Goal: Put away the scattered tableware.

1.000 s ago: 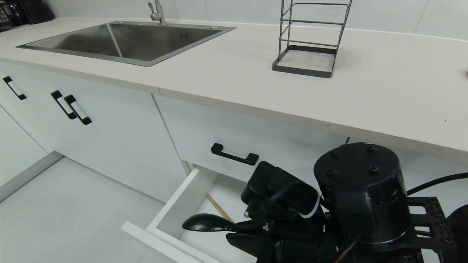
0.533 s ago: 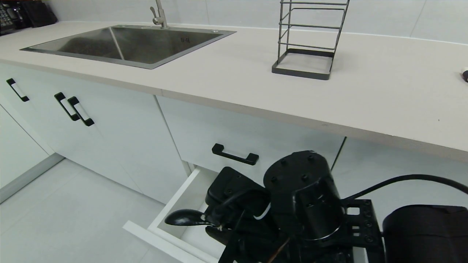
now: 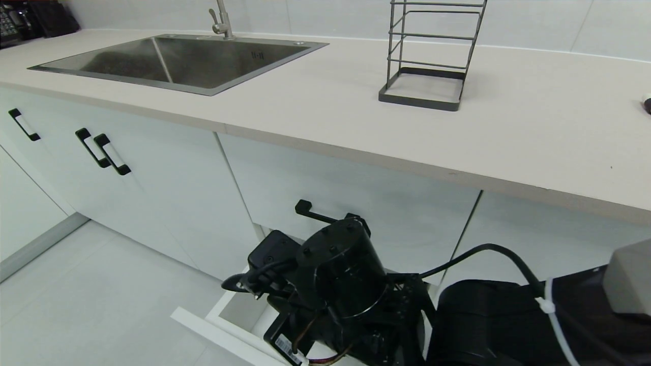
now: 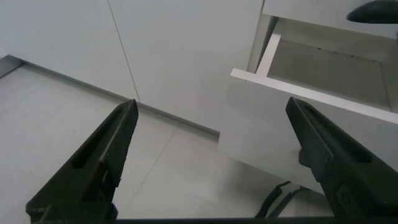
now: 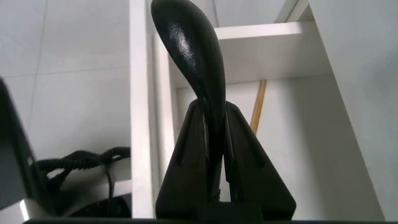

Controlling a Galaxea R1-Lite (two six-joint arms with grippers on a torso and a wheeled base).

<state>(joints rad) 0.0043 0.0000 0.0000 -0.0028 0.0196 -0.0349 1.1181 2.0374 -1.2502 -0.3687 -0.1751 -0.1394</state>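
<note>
My right gripper (image 5: 211, 124) is shut on the handle of a black spoon (image 5: 186, 43), whose bowl sticks out beyond the fingertips. In the head view the spoon's bowl (image 3: 231, 282) pokes out past the arm's wrist, above the left front corner of the open white drawer (image 3: 203, 325). A wooden chopstick (image 5: 258, 115) lies inside the drawer (image 5: 142, 124). My left gripper (image 4: 211, 109) hangs open and empty low over the floor, facing the drawer's front panel (image 4: 292, 124). The spoon (image 4: 373, 11) shows above that panel.
A steel sink (image 3: 173, 58) is set in the counter at the back left. A dark wire rack (image 3: 427, 56) stands at the back middle. A small dark object (image 3: 647, 104) lies at the counter's right edge. A shut drawer with a black handle (image 3: 310, 211) sits above the open one.
My right arm has swung left and down with the spoon, from over the drawer's middle to its left front corner. The head camera shifted slightly at first.
</note>
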